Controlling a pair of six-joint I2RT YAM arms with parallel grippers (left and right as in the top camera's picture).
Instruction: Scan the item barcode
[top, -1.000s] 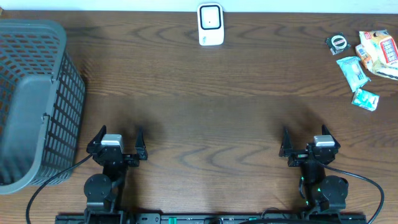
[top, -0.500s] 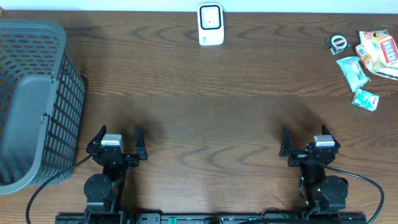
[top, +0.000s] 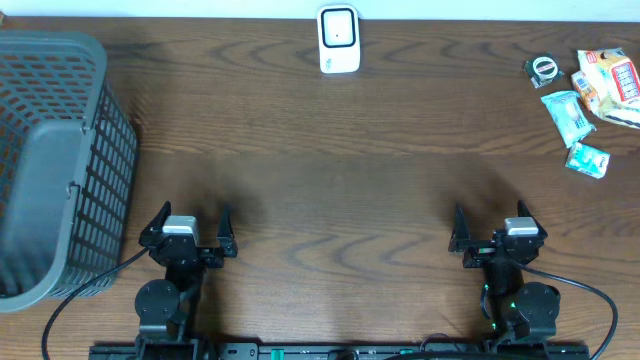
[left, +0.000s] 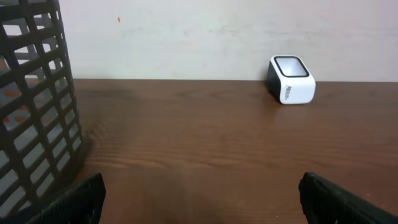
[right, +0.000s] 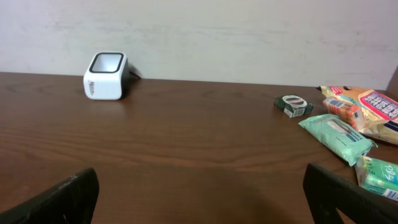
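At far right, pale green plastic wipe packet (top: 568, 116) lies beyond the right gripper (top: 490, 220), the nearer one. White boxy scanner (top: 339, 40) sits far-centre. It and the left gripper (top: 192, 220) both gape empty.

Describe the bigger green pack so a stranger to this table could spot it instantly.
Go to the table's far right corner, where several packets lie together. The pale green pack is the flat one in the middle, larger and paler than the small green packet nearer the robot.

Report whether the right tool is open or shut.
Open. The right tool shows its fingers at opposite bottom corners of the wrist view, with only bare table between them.
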